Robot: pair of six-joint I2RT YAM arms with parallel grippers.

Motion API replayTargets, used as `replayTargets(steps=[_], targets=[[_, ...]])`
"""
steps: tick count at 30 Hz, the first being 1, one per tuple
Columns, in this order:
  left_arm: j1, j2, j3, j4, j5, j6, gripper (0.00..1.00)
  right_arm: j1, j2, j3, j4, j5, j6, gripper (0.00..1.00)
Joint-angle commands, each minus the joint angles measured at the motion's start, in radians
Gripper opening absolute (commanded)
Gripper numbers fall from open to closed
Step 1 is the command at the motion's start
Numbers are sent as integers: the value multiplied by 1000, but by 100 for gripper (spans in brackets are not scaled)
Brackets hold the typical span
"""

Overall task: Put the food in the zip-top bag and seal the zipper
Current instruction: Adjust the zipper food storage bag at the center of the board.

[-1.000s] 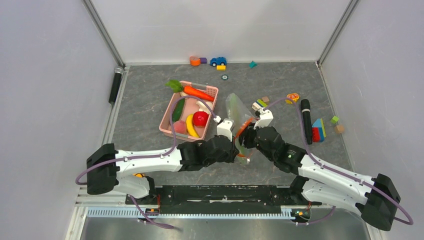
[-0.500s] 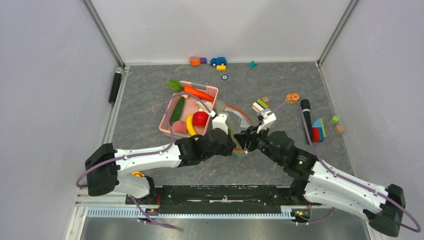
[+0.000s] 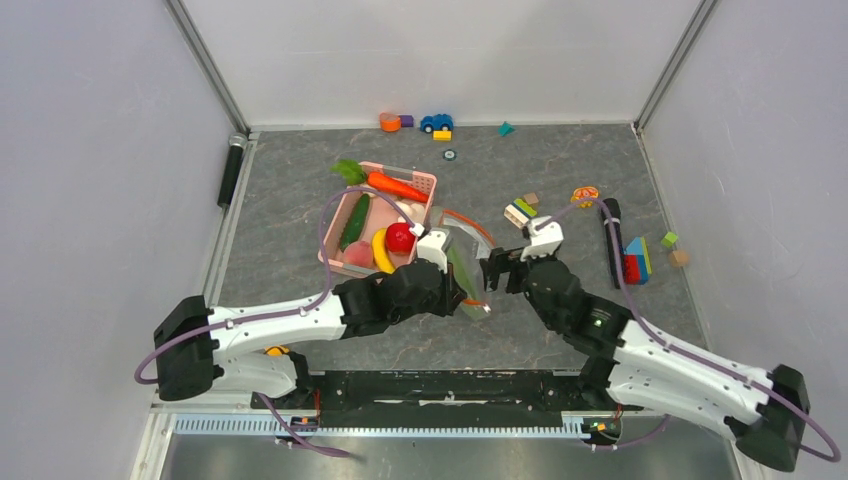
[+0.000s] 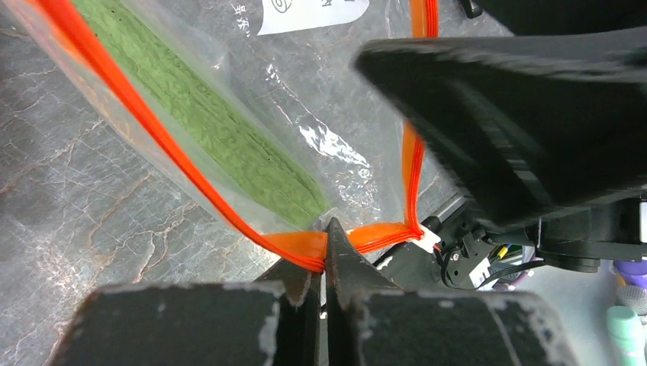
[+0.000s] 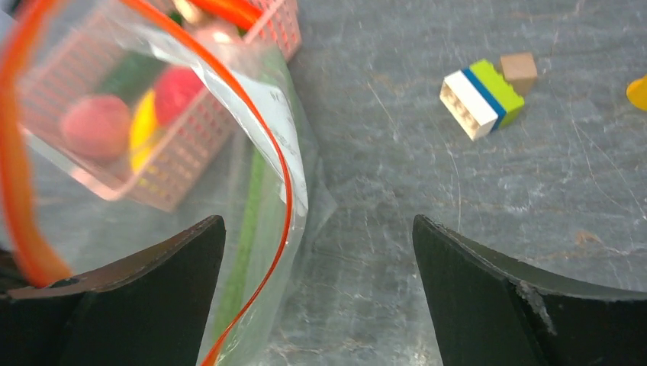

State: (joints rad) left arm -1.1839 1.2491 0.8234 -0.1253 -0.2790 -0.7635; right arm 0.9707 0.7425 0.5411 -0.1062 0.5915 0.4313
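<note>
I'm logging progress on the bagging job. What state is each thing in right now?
Bag: mouth open, one cucumber inside.
Zipper: unsealed.
Left gripper: shut on the zipper strip at the bag's corner.
Right gripper: open, holding nothing, beside the bag's mouth.
Basket: holds carrot, tomato, banana.
</note>
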Motion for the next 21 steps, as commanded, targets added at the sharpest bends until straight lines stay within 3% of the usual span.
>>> replayTargets(steps=[1, 3, 5, 6, 7, 10, 17, 21], targets=[[4, -26, -1, 20, 19, 52, 2, 1, 136, 81, 17, 41, -33, 97], [4, -31, 1, 8, 21, 43, 2, -1, 188, 99, 7, 87, -7, 85], [3, -39, -6, 0, 21, 44, 2, -6, 212, 103, 2, 129, 9, 57], [4, -45, -11, -1, 19, 45, 2, -7, 210, 101, 1, 143, 10, 36], [3, -49, -16, -3, 17, 47, 2, -7, 201, 95, 4, 148, 13, 23], [5, -56, -27, -8, 23, 41, 2, -7, 145, 76, 5, 99, -7, 1], [14, 7, -36, 105, 99, 59, 2, -7, -14, 88, -211, 80, -2, 0], [26, 45, -5, 113, 141, 90, 16, -7, -63, 68, -232, 18, -32, 0]])
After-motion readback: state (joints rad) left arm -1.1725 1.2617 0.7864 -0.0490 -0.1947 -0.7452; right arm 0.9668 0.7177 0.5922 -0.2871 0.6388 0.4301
